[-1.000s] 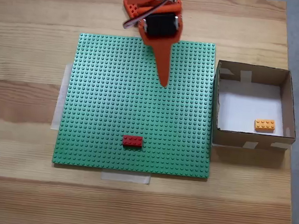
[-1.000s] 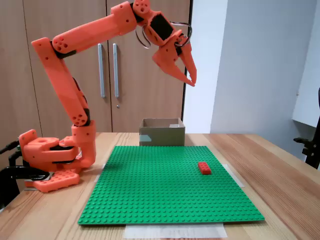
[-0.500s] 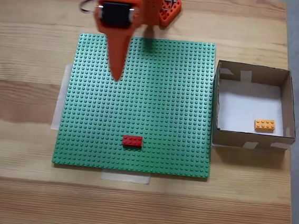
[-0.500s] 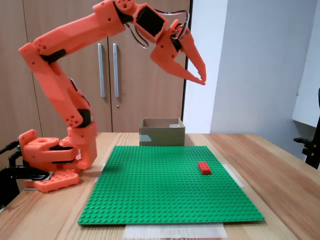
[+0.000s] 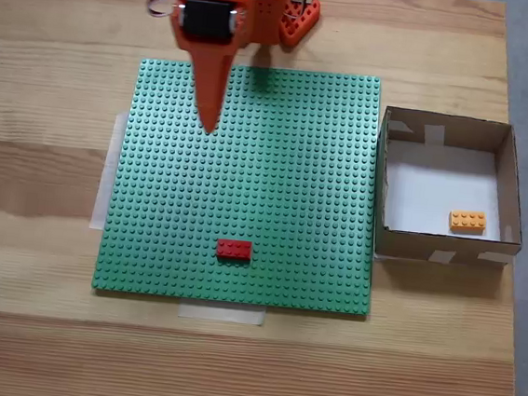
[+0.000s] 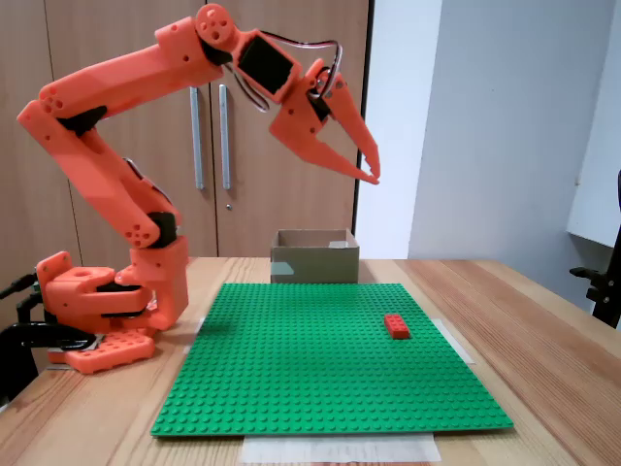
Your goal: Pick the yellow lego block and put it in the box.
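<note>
Fixed views are showing the tool (image 6: 372, 171) hanging empty high above the baseplate (image 5: 277, 162), its prongs fully closed, while the yellow brick (image 5: 468, 220) is already lying inside the box (image 5: 448, 130), long axis across, well apart to the tool's right.

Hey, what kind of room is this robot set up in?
Probably an office or lab used as a robot test bench: a wooden table with a taped-down green baseplate, tall wooden cabinets behind, and an office chair's edge on the right.
</note>
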You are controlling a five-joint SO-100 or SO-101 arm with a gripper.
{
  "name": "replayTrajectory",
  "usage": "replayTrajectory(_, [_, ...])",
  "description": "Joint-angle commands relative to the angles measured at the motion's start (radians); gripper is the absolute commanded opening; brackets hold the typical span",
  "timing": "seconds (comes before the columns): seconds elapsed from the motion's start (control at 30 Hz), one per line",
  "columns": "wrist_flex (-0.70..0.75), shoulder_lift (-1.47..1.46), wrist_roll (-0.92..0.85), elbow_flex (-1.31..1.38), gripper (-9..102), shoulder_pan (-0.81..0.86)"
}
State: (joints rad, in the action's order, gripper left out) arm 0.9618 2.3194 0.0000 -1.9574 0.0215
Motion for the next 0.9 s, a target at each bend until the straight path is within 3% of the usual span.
replayTrajectory(0.0, [-0.028, 0.058, 0.012, -0.028, -1, -0.015])
replayTrajectory(0.87, [-0.270, 0.410, 0.032, -0.588, -1, -0.043])
